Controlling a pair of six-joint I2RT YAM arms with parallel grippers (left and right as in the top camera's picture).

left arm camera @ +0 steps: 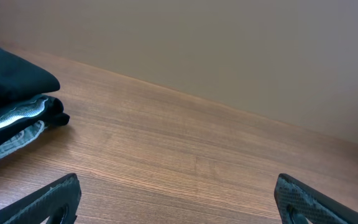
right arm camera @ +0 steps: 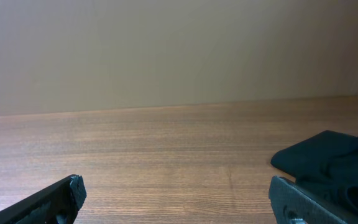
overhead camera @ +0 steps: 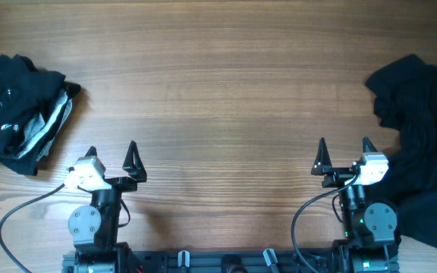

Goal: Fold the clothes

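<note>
At the table's point(overhead camera: 226, 91) right edge, a loose black garment point(overhead camera: 423, 144) runs out of frame, its folds too dark to read. At the table's left edge lies a folded pile point(overhead camera: 21, 114), black with a grey striped layer; the number of pieces cannot be told. Two heaps, two claws: left gripper point(overhead camera: 111, 152) and right gripper point(overhead camera: 344, 145) both stand wide and empty at the table's near edge.

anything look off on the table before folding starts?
Only the clothes. The dark heap on the right is crumpled, runs out of frame and lies close beside the right arm's base. The left pile is stacked but askew, a grey layer poking out. Left hand and right hand are open, empty.
</note>
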